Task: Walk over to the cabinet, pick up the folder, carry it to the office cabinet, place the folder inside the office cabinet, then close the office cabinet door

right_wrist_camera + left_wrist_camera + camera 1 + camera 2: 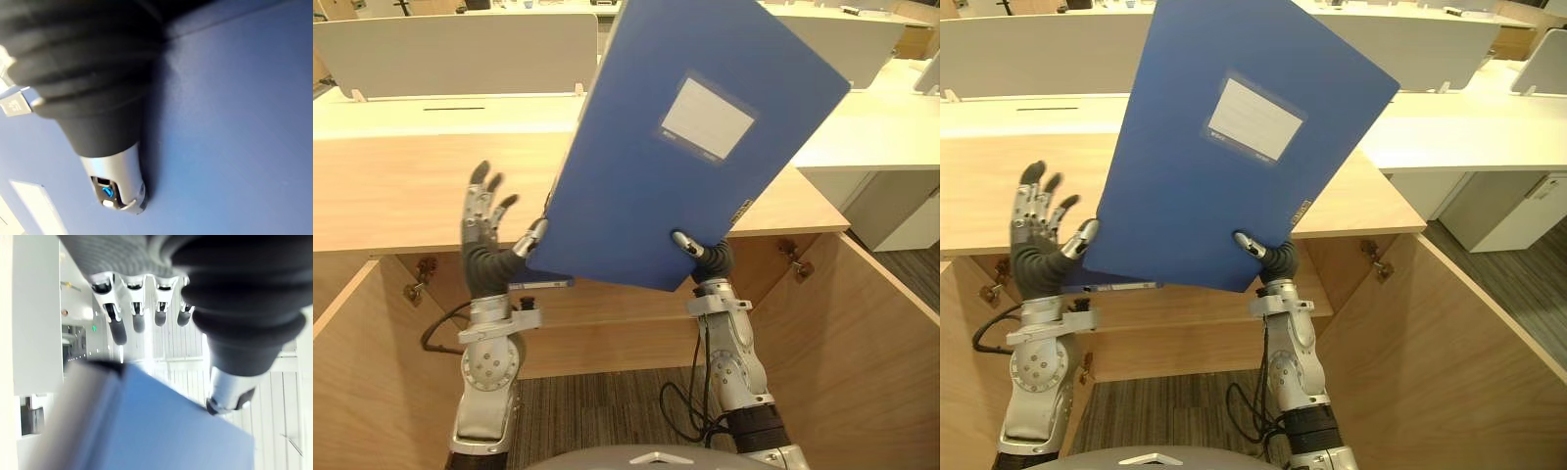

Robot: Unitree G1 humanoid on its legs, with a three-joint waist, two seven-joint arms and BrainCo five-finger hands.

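I hold a large blue folder [695, 147] with a white label upright and tilted in front of me, above the wooden cabinet's top [401, 196]. My right hand [705, 259] grips its lower edge: the thumb [115, 171] presses on the blue cover [234, 122] and the fingers are hidden behind it. My left hand [484, 230] stands at the folder's lower left corner with its fingers [117, 328] straight and spread, and only its thumb [230, 387] touches the folder [161, 431].
The office cabinet stands open below me, with a wooden door swung out on the right [862, 343] and another on the left [352, 372], and a shelf [607, 304] inside. White desks with dividers [460, 54] stand behind it. A white desk [1489, 137] is at the right.
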